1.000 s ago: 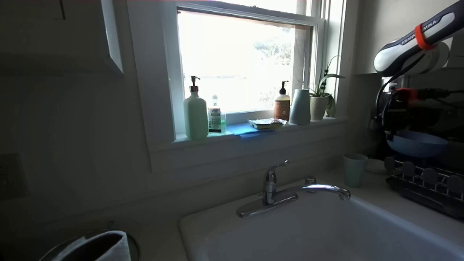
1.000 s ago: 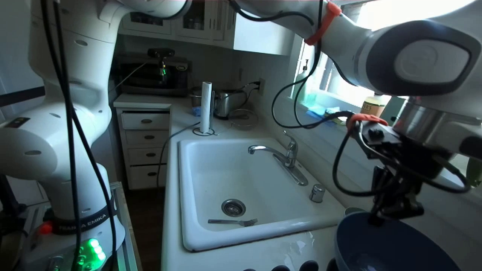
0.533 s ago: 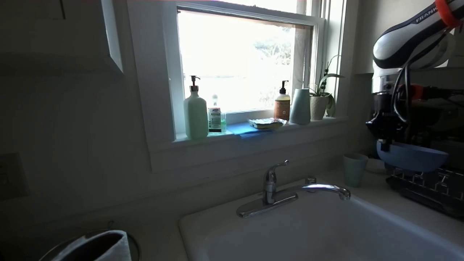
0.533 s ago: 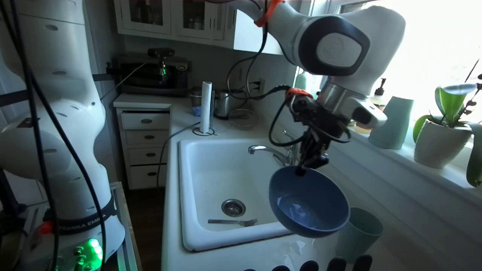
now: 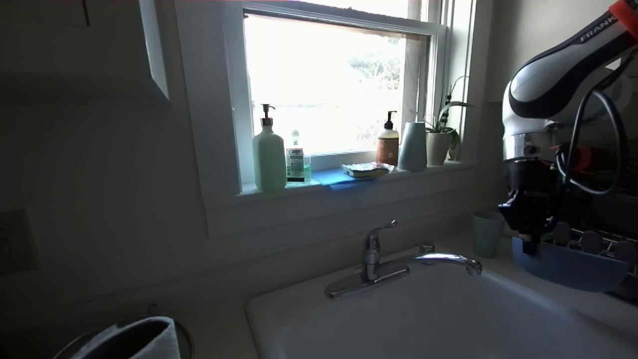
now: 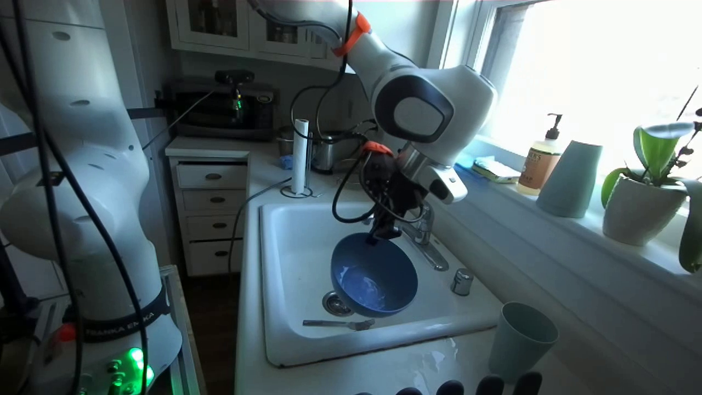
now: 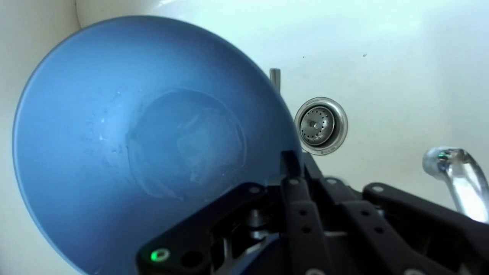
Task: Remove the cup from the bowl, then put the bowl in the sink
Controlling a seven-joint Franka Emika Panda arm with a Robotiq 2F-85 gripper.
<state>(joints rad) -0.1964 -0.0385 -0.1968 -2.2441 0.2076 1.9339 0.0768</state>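
The blue bowl (image 6: 375, 282) hangs tilted in the air over the sink (image 6: 296, 252), near its drain and faucet. It also shows in an exterior view (image 5: 573, 269) and fills the left of the wrist view (image 7: 183, 126). My gripper (image 7: 302, 164) is shut on the bowl's rim, one finger inside and one outside. The gripper shows above the rim in both exterior views (image 6: 377, 237) (image 5: 531, 244). The bowl holds no cup, only some wet marks. The pale green cup (image 6: 521, 343) stands upright on the counter beside the sink, also in an exterior view (image 5: 487, 234).
The chrome faucet (image 6: 422, 225) stands behind the bowl; its spout (image 7: 456, 172) is near my gripper. A fork (image 6: 340, 323) lies in the sink by the drain (image 7: 321, 126). A dark dish rack (image 5: 593, 244) stands beside the sink. Soap bottles and a plant line the windowsill.
My gripper has carried the bowl from above the dish rack side to over the sink, and lower. The cup has stayed in place.
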